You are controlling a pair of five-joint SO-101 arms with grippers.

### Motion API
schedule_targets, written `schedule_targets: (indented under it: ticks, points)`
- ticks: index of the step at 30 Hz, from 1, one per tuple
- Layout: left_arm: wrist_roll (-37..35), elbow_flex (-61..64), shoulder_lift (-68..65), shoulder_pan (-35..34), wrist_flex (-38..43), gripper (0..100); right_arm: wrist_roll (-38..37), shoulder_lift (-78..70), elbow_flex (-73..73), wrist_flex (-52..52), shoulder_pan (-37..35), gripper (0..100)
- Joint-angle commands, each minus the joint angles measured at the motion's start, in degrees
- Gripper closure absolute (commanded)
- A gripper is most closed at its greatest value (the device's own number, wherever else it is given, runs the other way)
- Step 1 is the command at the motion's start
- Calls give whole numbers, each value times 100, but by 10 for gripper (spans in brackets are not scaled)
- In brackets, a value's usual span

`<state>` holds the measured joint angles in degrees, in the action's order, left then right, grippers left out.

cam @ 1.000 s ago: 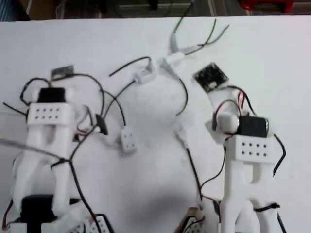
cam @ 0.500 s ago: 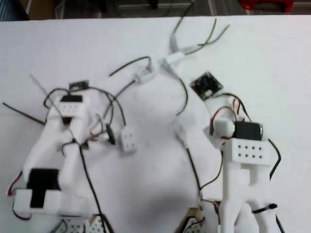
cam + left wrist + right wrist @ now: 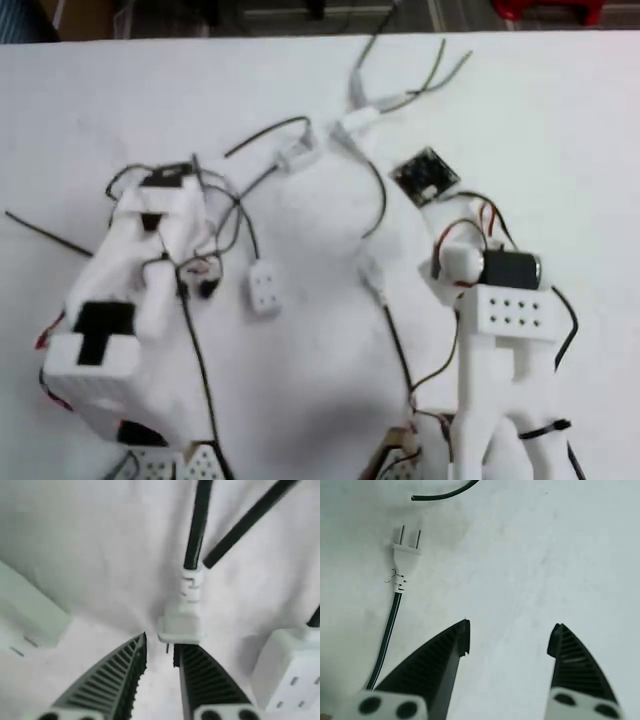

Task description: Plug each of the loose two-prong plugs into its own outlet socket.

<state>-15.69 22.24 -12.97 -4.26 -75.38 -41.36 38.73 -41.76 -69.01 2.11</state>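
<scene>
A white two-prong plug [image 3: 182,622] on a black cord lies on the white table, its prongs pointing at my left gripper [image 3: 160,642]. That gripper is open by a narrow gap, its tips just short of the plug body. White outlet sockets lie to either side of it [image 3: 30,615] [image 3: 290,672]. My right gripper [image 3: 510,627] hangs wide open over bare table, holding nothing. A second white plug [image 3: 406,555] lies apart from it, off past one finger. From above, this plug [image 3: 372,275] lies left of the right arm [image 3: 500,300]; the left arm [image 3: 150,240] leans beside an outlet block [image 3: 265,288].
Two more white connectors on cords [image 3: 298,155] [image 3: 355,122] lie at the table's back middle. Loose black cords [image 3: 375,205] cross the centre and trail around the left arm. The far right of the table [image 3: 560,120] is bare.
The left arm has swung to the right and leaned down toward the outlet block. The right arm shifted slightly, then held still.
</scene>
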Motion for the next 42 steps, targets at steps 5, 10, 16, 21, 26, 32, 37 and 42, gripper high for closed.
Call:
schedule_targets:
  ticks: [5, 10, 16, 21, 26, 32, 37, 42]
  points:
    - [0, -615, -4, -4, -281, 887, -18, 145, 44, 75, 13, 746]
    - [334, -1275, -4, 4, -1222, 887, 0, 154, 44, 75, 13, 746]
    - [484, -1653, -4, 40, -1310, 886, 9, 154, 35, 48, -127, 746]
    - [484, -1547, -286, 66, -826, 886, 9, 101, 26, 48, -127, 746]
    - [484, -1644, -760, 92, -651, 886, 9, 145, -132, 84, -136, 746]
    - [484, -1952, -840, 110, -624, 886, 9, 154, -149, 84, -110, 746]
    - [484, -1899, -892, 523, -615, 886, 0, 154, -149, 75, -101, 746]
    - [484, -1890, -901, 655, -615, 886, 9, 154, -158, 57, -92, 746]
